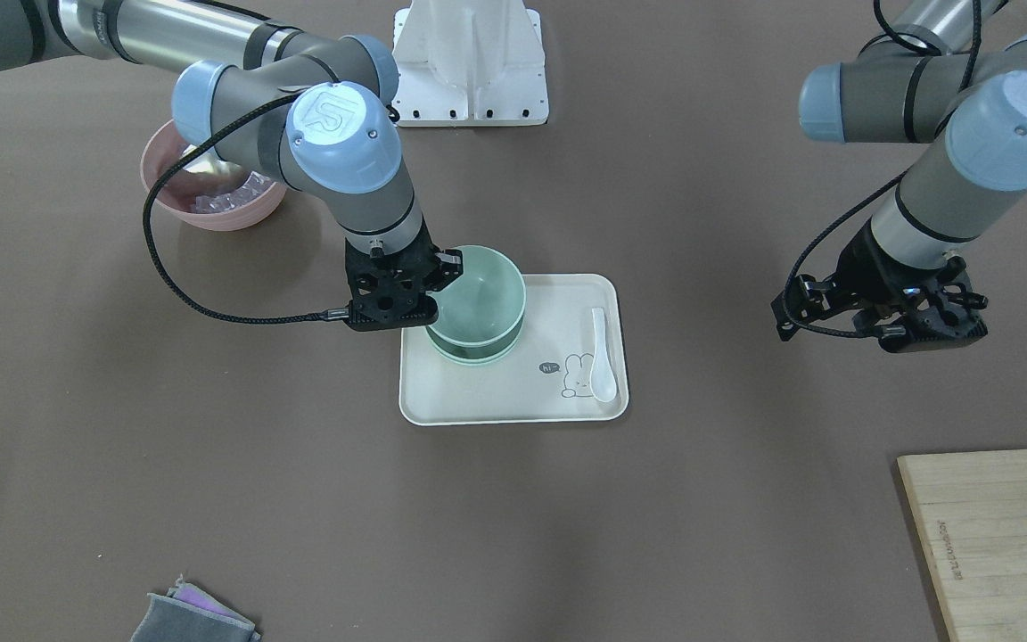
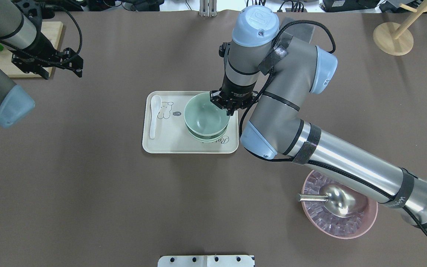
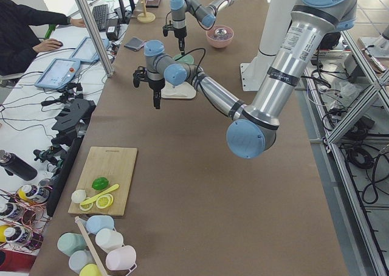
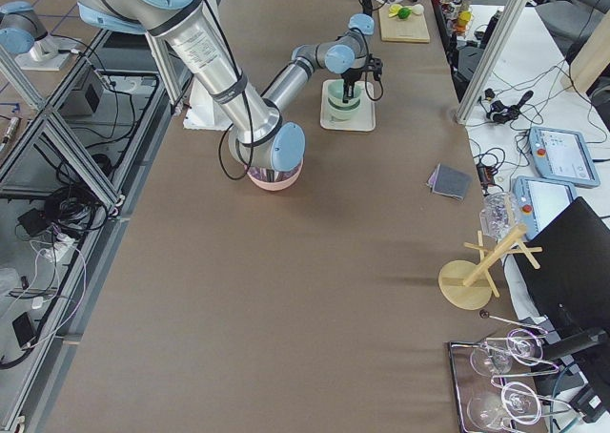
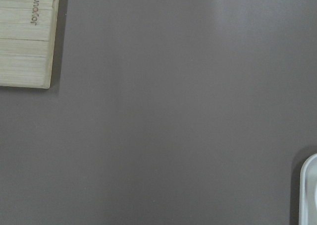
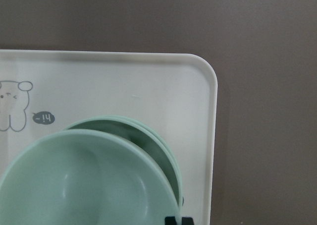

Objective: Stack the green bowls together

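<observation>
A cream tray (image 1: 496, 401) (image 2: 169, 146) holds the green bowls. The top green bowl (image 1: 478, 290) (image 2: 206, 116) (image 6: 84, 185) hangs slightly raised over the nested lower green bowls (image 1: 476, 355) (image 2: 208, 138) (image 6: 148, 136), whose rims show beneath it. My right gripper (image 1: 438, 281) (image 2: 229, 108) points down and is shut on the top bowl's rim, on the side toward the tray's edge. Far off beside a cutting board, my left gripper (image 1: 888, 321) (image 2: 61, 63) hovers over bare table. Its fingers are wide open and hold nothing.
A white spoon (image 1: 601, 357) (image 2: 154, 115) lies on the tray's other side. A pink bowl (image 1: 219, 214) (image 2: 341, 222) with a metal scoop sits under the right arm. The wooden cutting board (image 1: 995, 535) (image 2: 32, 48) and a grey cloth (image 1: 193, 615) lie near the table's edges.
</observation>
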You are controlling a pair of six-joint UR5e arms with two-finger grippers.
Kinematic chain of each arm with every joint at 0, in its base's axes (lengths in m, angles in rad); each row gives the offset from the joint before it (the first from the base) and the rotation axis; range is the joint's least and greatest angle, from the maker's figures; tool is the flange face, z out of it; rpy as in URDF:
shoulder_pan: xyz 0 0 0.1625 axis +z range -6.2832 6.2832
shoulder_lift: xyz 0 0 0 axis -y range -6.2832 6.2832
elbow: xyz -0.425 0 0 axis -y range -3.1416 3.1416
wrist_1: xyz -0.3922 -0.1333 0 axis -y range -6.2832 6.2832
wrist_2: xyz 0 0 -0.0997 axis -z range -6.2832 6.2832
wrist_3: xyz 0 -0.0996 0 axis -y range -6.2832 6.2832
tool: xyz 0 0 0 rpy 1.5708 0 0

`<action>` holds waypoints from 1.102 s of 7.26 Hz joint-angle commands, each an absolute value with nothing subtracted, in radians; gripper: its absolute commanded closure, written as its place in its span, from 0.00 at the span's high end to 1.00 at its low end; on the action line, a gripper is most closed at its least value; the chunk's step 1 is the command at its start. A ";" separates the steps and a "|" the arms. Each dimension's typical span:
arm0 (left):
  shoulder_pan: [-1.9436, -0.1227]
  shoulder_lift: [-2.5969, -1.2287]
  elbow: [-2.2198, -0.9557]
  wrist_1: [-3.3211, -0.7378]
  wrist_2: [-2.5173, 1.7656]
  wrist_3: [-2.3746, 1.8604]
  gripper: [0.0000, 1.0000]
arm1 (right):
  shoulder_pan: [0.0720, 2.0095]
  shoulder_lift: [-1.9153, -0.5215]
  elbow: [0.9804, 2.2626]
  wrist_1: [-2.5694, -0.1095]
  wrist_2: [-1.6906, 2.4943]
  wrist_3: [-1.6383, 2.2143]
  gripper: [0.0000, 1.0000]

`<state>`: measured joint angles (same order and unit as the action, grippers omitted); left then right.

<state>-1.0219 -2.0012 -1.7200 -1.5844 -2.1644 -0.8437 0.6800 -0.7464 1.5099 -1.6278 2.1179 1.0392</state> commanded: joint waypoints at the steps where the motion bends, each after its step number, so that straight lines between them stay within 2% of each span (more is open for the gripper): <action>1: -1.022 -2.000 -1.718 -1.585 -2.164 -0.844 0.98 | 0.676 -0.750 1.503 -1.625 2.118 1.046 0.00; 8: -1.019 -2.002 -1.710 -1.597 -2.163 -0.854 0.98 | 0.672 -0.747 1.468 -1.585 2.117 1.051 0.00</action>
